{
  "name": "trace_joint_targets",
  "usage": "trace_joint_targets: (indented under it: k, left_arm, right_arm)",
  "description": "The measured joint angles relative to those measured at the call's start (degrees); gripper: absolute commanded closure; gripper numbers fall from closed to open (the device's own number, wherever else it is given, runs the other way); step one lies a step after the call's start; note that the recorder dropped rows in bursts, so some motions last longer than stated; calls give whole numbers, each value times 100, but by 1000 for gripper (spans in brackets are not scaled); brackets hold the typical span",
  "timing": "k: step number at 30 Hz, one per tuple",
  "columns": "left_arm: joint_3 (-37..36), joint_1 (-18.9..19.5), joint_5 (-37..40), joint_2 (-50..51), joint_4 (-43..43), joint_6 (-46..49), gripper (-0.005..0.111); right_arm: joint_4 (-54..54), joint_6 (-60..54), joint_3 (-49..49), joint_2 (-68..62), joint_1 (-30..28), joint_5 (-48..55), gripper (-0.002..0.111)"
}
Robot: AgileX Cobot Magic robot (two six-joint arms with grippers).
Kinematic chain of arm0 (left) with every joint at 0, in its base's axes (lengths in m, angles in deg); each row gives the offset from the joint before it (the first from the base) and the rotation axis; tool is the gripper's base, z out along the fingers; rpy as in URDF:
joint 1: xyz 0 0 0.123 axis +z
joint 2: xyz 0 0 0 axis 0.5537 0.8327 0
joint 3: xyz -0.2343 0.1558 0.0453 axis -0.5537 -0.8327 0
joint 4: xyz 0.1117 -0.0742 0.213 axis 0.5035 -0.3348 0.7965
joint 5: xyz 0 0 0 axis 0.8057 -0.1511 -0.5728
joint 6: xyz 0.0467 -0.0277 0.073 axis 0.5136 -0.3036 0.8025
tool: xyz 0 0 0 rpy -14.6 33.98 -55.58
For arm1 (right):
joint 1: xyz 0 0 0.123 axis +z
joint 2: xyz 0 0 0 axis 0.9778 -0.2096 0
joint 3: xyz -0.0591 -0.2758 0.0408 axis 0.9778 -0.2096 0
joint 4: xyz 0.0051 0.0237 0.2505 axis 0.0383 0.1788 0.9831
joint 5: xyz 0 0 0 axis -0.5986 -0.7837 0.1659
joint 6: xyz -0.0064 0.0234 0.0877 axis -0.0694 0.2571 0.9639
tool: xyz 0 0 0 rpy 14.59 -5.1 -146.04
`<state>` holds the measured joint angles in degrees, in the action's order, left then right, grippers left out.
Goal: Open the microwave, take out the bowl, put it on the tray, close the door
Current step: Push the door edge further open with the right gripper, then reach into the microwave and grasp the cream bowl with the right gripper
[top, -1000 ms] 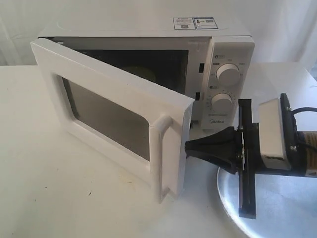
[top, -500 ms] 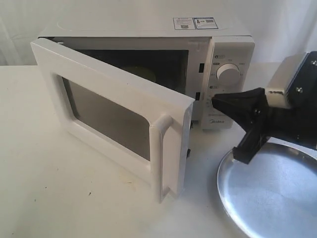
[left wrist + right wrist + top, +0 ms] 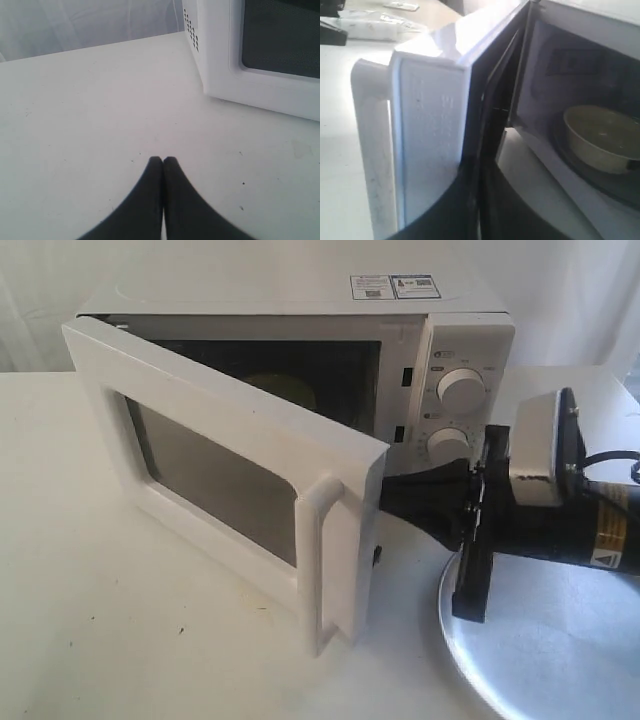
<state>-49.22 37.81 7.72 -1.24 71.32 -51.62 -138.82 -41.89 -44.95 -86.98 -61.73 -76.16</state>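
The white microwave (image 3: 300, 300) stands at the back with its door (image 3: 220, 470) swung partly open, the bar handle (image 3: 335, 540) nearest me. Inside, the cream bowl (image 3: 280, 387) rests on the turntable, clearer in the right wrist view as the bowl (image 3: 600, 137). My right gripper (image 3: 385, 495) is shut, its tips tucked behind the door's free edge (image 3: 427, 145); the right gripper (image 3: 475, 170) holds nothing. The silver tray (image 3: 540, 640) lies under the right arm. My left gripper (image 3: 162, 160) is shut and empty over bare table, near the microwave's vented side (image 3: 191, 30).
The white table (image 3: 120, 620) stretches left and in front of the door. The right arm's body and camera (image 3: 545, 455) hang over the tray's far rim, close to the two dials (image 3: 462, 387). Some flat packets (image 3: 375, 27) lie far off.
The right gripper swung up toward the dials half a second ago, then came back down to the door's free edge. The door now stands slightly wider open.
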Motion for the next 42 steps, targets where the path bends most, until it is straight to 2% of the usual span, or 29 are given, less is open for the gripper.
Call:
trace_joint_targets:
  k: [6, 9, 10, 11, 13, 22, 28, 30, 34, 37, 38, 40, 42]
  left_arm:
    - [0, 0, 0, 0, 0, 0, 107]
    - [0, 0, 0, 0, 0, 0, 107]
    - [0, 0, 0, 0, 0, 0, 107]
    - [0, 0, 0, 0, 0, 0, 107]
    - [0, 0, 0, 0, 0, 0, 107]
    - [0, 0, 0, 0, 0, 0, 107]
    - [0, 0, 0, 0, 0, 0, 107]
    - [0, 0, 0, 0, 0, 0, 107]
    - [0, 0, 0, 0, 0, 0, 107]
    - [0, 0, 0, 0, 0, 0, 107]
    - [0, 0, 0, 0, 0, 0, 107]
    - [0, 0, 0, 0, 0, 0, 107]
    - [0, 0, 0, 0, 0, 0, 107]
  right_arm:
    - [-129, -17, 24, 0, 103, 8, 108]
    - [1360, 208, 24, 102, 103, 1372, 108]
    - [1814, 467, -1, 151, 103, 2128, 108]
    - [2167, 636, -109, 152, 103, 2929, 108]
    - [2411, 730, -236, 240, 103, 3466, 108]
    - [2310, 358, -248, 340, 186, 2322, 108]
    - [3155, -374, -248, 340, 213, 2511, 108]
    - [3293, -700, -235, 274, 258, 2103, 108]
    - [3274, -1262, 793, -730, 811, 2077, 108]
    - [2530, -927, 1167, -1449, 1073, 1671, 108]
    - [1972, -862, 1186, -1651, 1192, 1054, 108]
    - [1150, -805, 1228, -1745, 1313, 328, 108]
    - [894, -780, 1269, -1734, 1349, 115, 108]
